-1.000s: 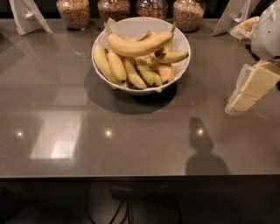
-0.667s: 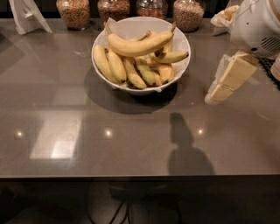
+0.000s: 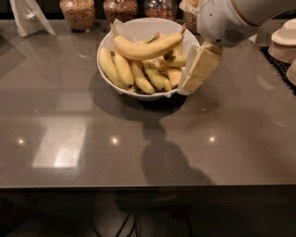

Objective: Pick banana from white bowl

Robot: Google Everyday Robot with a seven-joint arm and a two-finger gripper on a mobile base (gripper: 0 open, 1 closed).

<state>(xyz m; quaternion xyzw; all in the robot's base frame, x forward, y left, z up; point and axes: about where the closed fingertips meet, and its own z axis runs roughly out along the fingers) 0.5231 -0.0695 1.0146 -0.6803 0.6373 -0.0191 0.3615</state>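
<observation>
The white bowl [image 3: 107, 73] stands at the back middle of the grey table and holds several bananas. The banana [image 3: 148, 46], the longest and bright yellow, lies across the top of the pile, its stem end pointing up right. My gripper [image 3: 193, 74] hangs from the white arm at the upper right. Its cream-coloured fingers [image 3: 200, 68] point down-left over the bowl's right rim, just right of the banana and apart from it.
Glass jars of grains [image 3: 77, 13] line the back edge behind the bowl. A white folded stand [image 3: 28, 16] is at the back left. Stacked white dishes [image 3: 286, 40] sit at the right edge. The arm's shadow falls on the table in front of the bowl.
The arm and gripper have moved left from the table's right edge to the bowl's right rim. The gripper has drawn closer to the bowl. The bananas have not moved.
</observation>
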